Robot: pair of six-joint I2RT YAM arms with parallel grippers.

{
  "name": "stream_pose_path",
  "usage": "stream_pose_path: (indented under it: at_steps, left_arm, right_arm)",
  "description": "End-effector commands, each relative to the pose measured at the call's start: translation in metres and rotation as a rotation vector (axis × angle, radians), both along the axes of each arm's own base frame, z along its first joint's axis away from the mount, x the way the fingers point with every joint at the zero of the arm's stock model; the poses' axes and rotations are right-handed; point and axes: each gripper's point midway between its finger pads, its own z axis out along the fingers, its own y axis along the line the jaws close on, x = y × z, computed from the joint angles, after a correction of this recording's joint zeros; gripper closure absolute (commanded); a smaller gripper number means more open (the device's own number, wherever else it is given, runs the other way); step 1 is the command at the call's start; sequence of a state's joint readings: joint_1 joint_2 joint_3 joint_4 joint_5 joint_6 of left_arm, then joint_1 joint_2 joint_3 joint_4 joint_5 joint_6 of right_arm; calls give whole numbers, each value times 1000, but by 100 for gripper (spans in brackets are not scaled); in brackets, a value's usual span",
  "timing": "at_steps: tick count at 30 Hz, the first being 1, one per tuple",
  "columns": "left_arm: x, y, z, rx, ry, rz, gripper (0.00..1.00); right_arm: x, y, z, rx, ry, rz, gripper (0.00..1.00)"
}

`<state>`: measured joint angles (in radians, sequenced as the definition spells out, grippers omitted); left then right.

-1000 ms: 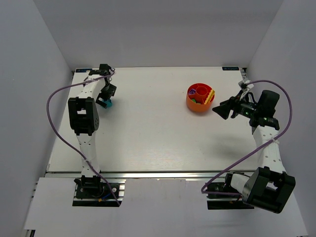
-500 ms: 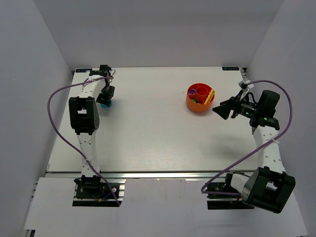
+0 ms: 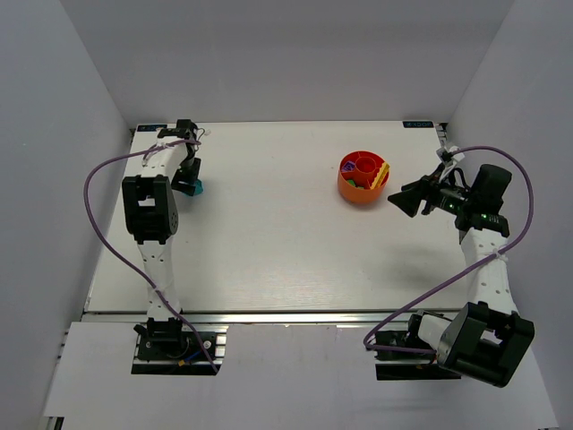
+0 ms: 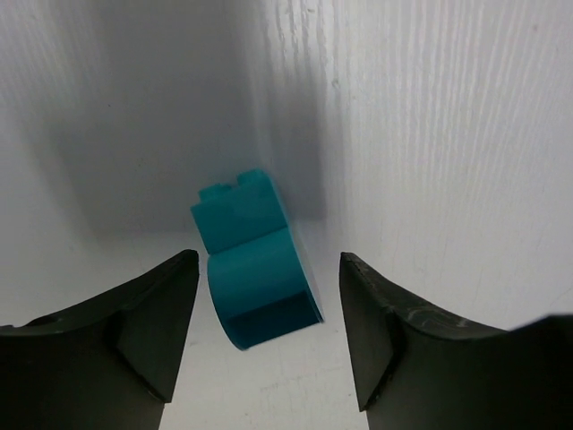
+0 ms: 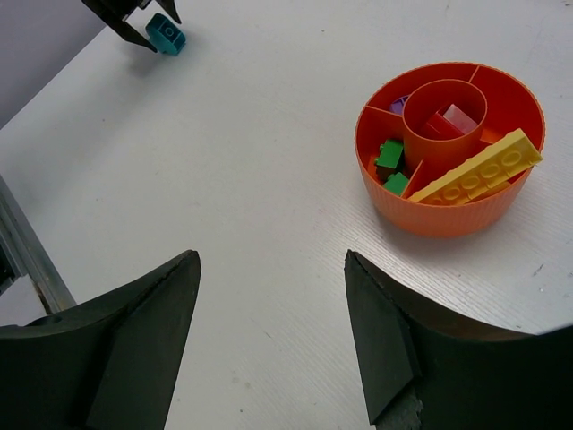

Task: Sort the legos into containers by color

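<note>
A teal lego [image 4: 255, 260] lies on the white table [image 3: 269, 233] at the far left, also in the top view [image 3: 196, 187] and the right wrist view [image 5: 166, 34]. My left gripper [image 4: 269, 300] is open, its jaws on either side of the teal lego with gaps on both sides. The orange bowl [image 3: 363, 177] stands at the back right; in the right wrist view [image 5: 448, 215] it holds green legos [image 5: 392, 166], a red lego [image 5: 443, 125], a purple lego [image 5: 399, 104] and a long yellow lego [image 5: 479, 167] lying across its rim. My right gripper [image 5: 273, 296] is open and empty, right of the bowl.
Purple cables loop from both arms over the table sides. White walls enclose the table at the back, left and right. A metal rail [image 5: 31, 260] runs along the table's near edge.
My left gripper has shifted slightly around the teal lego, which now shows at its right side in the top view. The right arm has barely moved.
</note>
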<state>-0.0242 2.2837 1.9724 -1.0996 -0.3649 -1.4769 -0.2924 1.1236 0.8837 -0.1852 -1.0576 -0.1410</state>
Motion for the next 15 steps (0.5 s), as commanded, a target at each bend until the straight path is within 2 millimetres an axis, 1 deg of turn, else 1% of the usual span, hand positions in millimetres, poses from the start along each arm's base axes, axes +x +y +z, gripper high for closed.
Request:
stream_pose_path:
  at_steps: [1,3,4,8,9,10,11,12,13,14,15]
  left_arm:
    - [-1,15,4,32,0,47,27]
    - [1,15,3,29,-5,48,31]
    - [0,15,2,27,-3,46,38]
    - [3,11,3,8,-20,33,50]
    - [8,8,6,-5,-43,6,52]
    - [10,5,9,-15,-57,-12,53]
    - [9,3,8,-25,-58,-29,55]
    - [14,-3,11,-46,-79,-69,56]
    - [17,-6,17,-58,-100,-92,59]
    - [15,-9,16,-68,-100,-123,62]
    - [20,-16,19,-93,-125,-177,68]
  right_arm:
    - [-2,0,21,-6,-57,15,29]
    - [-2,-1,21,-4,-57,14,29]
    - [-2,-2,20,-4,-55,11,29]
    - [-2,-4,21,-4,-58,5,29]
    - [-1,-5,21,-4,-60,2,29]
    - [-2,-4,20,-2,-56,3,29]
    - [-2,-4,20,-4,-59,3,29]
    - [-2,-4,20,-2,-58,4,29]
    - [-1,-4,20,-3,-57,5,29]
    - [-2,-4,20,-3,-57,5,29]
    - [-2,-4,20,-2,-56,6,29]
